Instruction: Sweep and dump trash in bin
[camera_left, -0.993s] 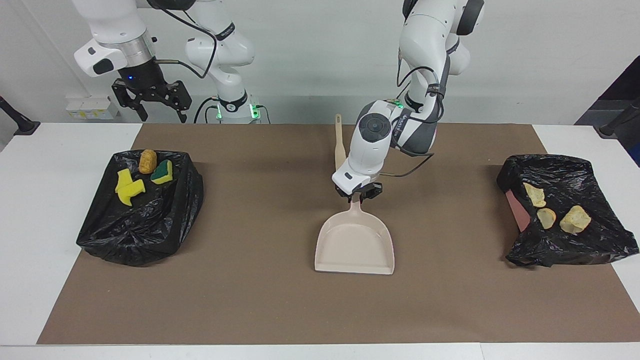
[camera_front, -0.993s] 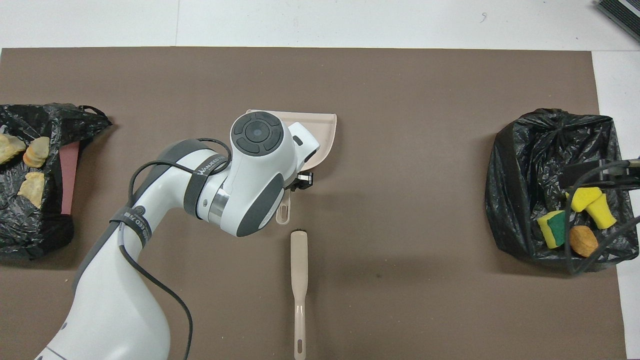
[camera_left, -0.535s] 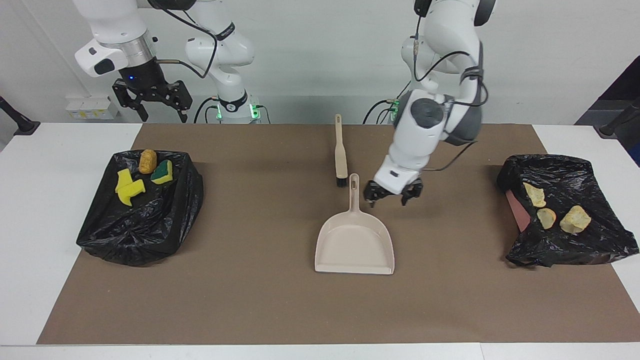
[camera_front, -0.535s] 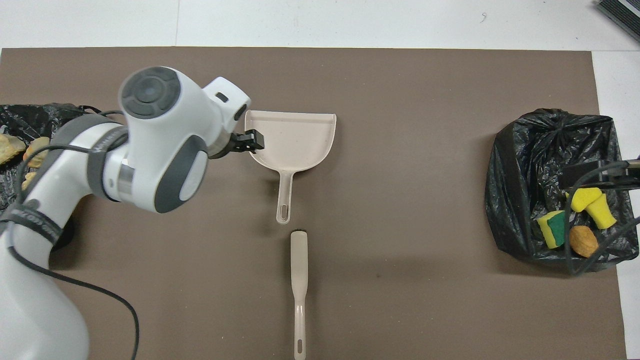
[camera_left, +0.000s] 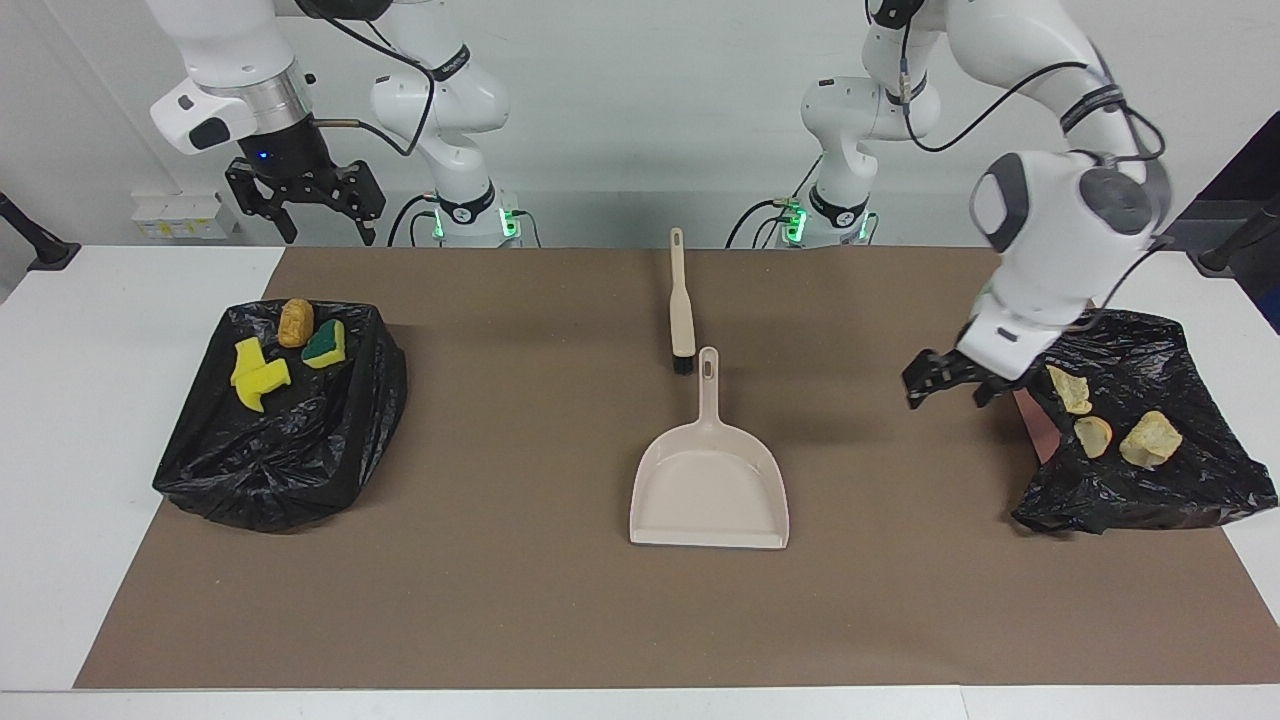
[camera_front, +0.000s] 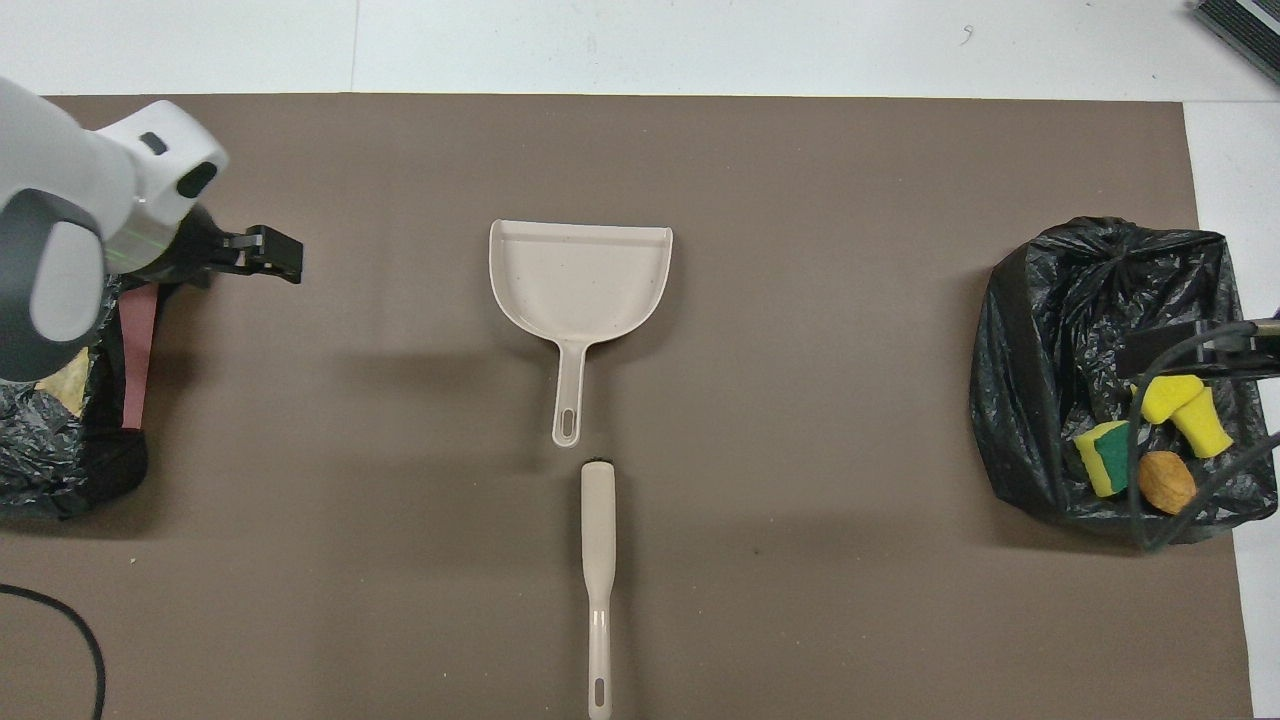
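- Swung off the dustpan (camera_left: 709, 487) handle since a second ago: left hand (camera_left: 948, 379) now up over the mat (camera_left: 520, 600) beside the bin (camera_left: 1140, 430) at the left arm's end, fingers spread, holding nothing.
- Dustpan unchanged, flat mid-mat, mouth pointing away from the robots; brush (camera_left: 681, 300) unchanged, just nearer the robots, bristle end close to the pan's handle tip.
- Right hand (camera_left: 305, 200) parked high near the other bin (camera_left: 285, 420) at the right arm's end, fingers apart, empty; arm waiting.
- Trash (camera_left: 285, 350) all binned by the look of it: yellow sponge pieces, one green-backed, plus an orange-tan lump in the right-end bin; three crusty tan lumps (camera_left: 1110, 420) in the left-end bin. None seen loose on the surface.
- Judged: job essentially done, retreat phase. Best to lift clear and avoid snagging the liner.
- Materials: rigid smooth beige plastic pan with a flat scoop and hang-hole handle; slim matching brush, dark bristles; crinkled glossy black liners, floppy; porous soft sponge; rough bread-like crusts; matte brown mat.
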